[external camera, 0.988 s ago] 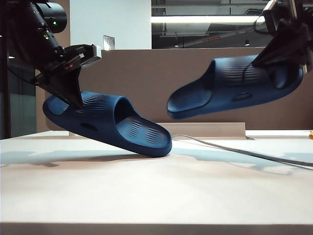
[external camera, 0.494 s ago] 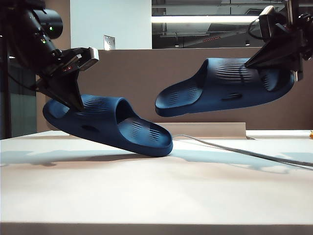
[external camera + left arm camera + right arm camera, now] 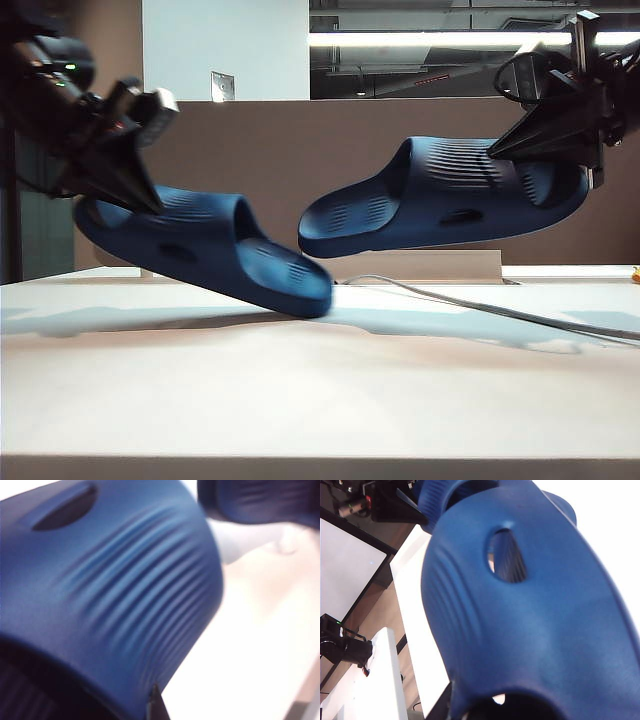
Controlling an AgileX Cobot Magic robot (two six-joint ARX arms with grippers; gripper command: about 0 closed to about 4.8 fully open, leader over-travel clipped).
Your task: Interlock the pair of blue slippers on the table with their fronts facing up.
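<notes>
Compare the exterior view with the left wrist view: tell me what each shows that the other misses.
Exterior only: both arms, the left gripper shut on the left slipper, heel tilted down towards the table; the right gripper shut on the right slipper, held clear above it; a grey cable.
Left wrist only: the strap's ribs and oval hole close up.
Shared: both slippers and the white table.

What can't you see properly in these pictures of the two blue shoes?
- Left gripper: one of its fingertips is hidden behind the left slipper in the outside view.
- That slipper's heel: smeared by motion blur, so whether it touches the table is unclear.
- Right gripper: one of its tips is hidden by the right slipper.
- Both wrist views: a slipper fills the picture, cut off by the edges.
</notes>
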